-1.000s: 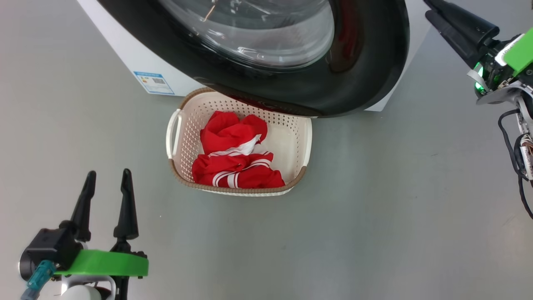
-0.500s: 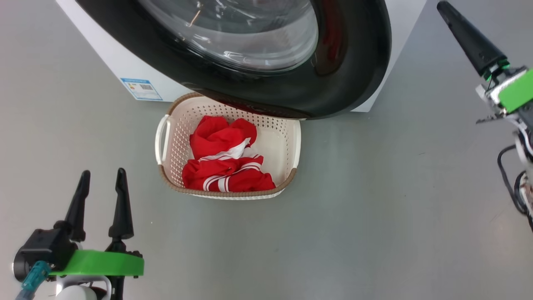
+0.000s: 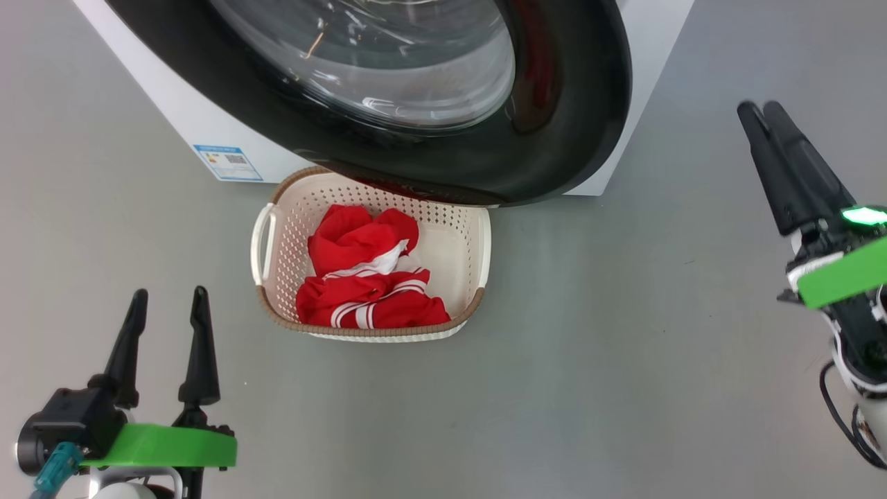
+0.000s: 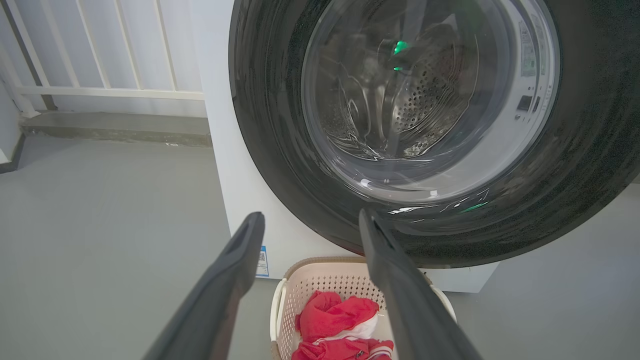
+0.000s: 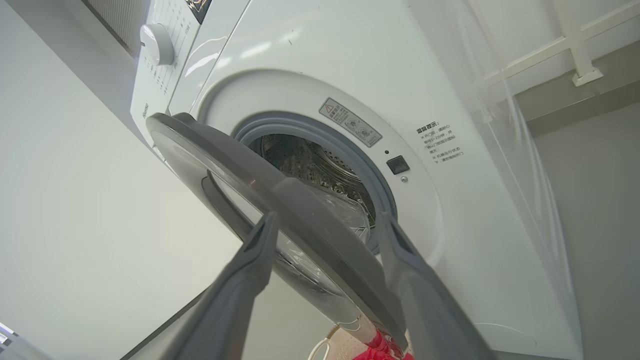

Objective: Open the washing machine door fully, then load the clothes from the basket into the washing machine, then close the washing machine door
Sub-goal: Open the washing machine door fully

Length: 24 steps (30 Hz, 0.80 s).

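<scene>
The washing machine [image 3: 173, 118] stands at the top of the head view, with the washing machine door [image 3: 568, 138] partly swung out over the basket [image 3: 478, 242]. From the right wrist the door [image 5: 280, 200] appears edge-on, ajar before the steel drum [image 5: 310, 160]. The red clothes [image 3: 367, 291] with white stripes lie in the basket on the floor. My left gripper [image 3: 170, 294] is open at the lower left, short of the basket, and empty. My right gripper [image 3: 757, 107] is open and empty, on the floor side to the right of the machine and apart from the door. The left wrist view has the gripper [image 4: 311, 216] facing the door glass [image 4: 425, 100].
Grey floor [image 3: 624, 346] spreads around the basket and machine. A blue sticker [image 3: 229, 163] marks the machine's lower front. A white railing [image 4: 100, 92] and a low step run behind the machine on the left. The control knob [image 5: 156, 44] sits at the machine's top.
The head camera has shifted, sliding the machine and basket left and down in the picture. My right gripper has drawn back from beside the door's edge, toward me. The left gripper holds its place.
</scene>
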Motion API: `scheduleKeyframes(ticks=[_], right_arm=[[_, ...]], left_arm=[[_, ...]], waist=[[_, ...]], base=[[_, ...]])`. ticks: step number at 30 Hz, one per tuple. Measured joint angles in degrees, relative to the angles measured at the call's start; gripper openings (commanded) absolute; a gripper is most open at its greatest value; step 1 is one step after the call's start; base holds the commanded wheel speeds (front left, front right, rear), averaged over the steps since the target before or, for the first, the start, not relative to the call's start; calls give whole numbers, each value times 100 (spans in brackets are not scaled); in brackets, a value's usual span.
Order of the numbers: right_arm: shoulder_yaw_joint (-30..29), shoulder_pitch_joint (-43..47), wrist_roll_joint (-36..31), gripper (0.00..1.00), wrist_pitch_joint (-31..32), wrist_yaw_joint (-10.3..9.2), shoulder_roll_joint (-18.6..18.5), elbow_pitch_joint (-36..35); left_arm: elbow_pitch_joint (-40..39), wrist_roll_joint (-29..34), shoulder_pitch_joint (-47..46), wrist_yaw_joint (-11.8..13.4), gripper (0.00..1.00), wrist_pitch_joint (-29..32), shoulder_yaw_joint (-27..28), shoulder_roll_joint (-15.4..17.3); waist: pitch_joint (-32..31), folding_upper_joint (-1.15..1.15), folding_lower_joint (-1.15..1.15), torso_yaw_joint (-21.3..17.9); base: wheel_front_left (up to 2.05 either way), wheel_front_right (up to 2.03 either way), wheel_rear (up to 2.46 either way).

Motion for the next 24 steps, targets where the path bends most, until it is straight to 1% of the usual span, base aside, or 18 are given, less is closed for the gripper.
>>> scheduleKeyframes(ticks=[4,6,12,14,20,23,24], right_arm=[[209,217,-570,100,-639,0,-158,56],[275,280,-767,100,-828,0,-171,125],[316,485,-1456,100,-1031,0,-154,403],[236,555,-1731,100,-1034,0,-82,459],[-88,689,-2502,100,-1035,0,282,381],[-283,761,-2827,100,-1035,0,420,394],[-283,761,-2827,100,-1035,0,420,394]], left_arm=[[-15,0,4,0,100,0,-18,3],[-20,0,8,0,100,0,-27,4],[-30,0,74,0,100,0,-63,12],[-32,0,105,0,100,0,-71,14],[-89,0,104,0,100,0,-80,21],[-91,0,103,0,100,0,-85,20],[-91,0,103,0,100,0,-85,20]], waist=[[-28,0,0,-36],[-44,0,0,-50],[-89,0,0,-60],[-100,0,0,-54],[-72,0,0,-31],[-61,0,0,-13],[-61,0,0,-13]], base=[[0,0,0],[0,0,0],[0,0,0],[0,0,0],[0,0,0],[0,0,0],[0,0,0]])
